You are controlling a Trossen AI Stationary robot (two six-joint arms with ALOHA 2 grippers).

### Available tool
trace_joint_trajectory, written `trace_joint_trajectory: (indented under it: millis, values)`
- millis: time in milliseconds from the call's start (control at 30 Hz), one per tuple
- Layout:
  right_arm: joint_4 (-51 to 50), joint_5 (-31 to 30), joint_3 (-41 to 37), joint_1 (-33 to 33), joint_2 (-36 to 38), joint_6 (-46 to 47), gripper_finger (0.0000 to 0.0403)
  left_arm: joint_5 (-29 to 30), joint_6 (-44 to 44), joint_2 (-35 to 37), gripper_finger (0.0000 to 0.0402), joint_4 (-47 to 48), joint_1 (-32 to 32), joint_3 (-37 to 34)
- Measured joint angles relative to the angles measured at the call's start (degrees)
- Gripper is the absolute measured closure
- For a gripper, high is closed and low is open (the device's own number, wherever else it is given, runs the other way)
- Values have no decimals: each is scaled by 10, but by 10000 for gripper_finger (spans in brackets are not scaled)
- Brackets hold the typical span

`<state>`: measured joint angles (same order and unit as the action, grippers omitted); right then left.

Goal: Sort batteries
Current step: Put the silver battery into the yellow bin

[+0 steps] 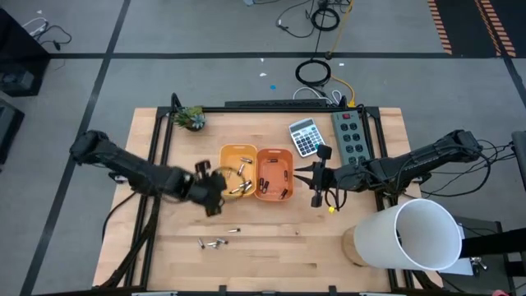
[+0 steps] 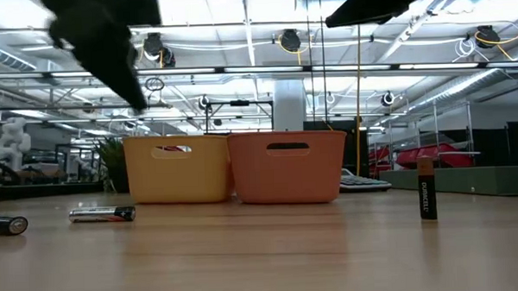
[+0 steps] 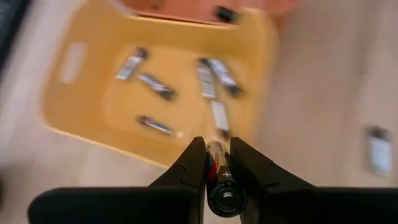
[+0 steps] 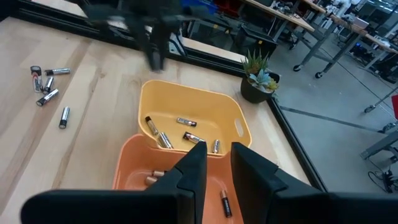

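One battery (image 3: 219, 169) sits pinched end-on in our left tool (image 3: 217, 163), red-and-dark jacket showing, positive end toward the wrist. We hover at the near edge of the yellow tray (image 1: 237, 154), just short of it on the bench (image 1: 271, 247). Our judgement: carry it fully over the tray floor, then let go low so it neither bounces nor rolls out. Several slim pale and dark cells (image 3: 211, 74) lie scattered in that tray, more in the orange tray (image 1: 274, 154), a few loose ones (image 1: 212, 242) nearer the bench's front. Our right tool (image 1: 319, 186), fingers slightly parted and empty, waits beside the orange tray.
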<state>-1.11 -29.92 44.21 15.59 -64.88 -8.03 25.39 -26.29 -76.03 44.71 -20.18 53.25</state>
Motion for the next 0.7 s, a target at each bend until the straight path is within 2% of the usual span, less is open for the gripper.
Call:
trace_joint_trajectory:
  millis: [167, 233, 367, 500, 600, 700]
  values:
    - [0, 0, 1, 2, 0, 0, 339, -8, 62, -12, 346, -80, 94, -15]
    - [0, 0, 1, 2, 0, -1, 339, -26, 69, -22, 314, -91, 124, -19]
    - [0, 0, 1, 2, 0, -1, 339, -100, 102, -26, 220, -74, 148, -16]
    - [-3, 0, 1, 2, 0, -6, 339, -130, 88, -9, 155, -45, 128, 19]
    - [-4, -1, 1, 2, 0, -6, 339, -127, 75, -3, 144, -40, 73, 45]
    - [-5, -1, 1, 2, 0, -6, 339, -99, 35, -5, 146, -43, 8, 64]
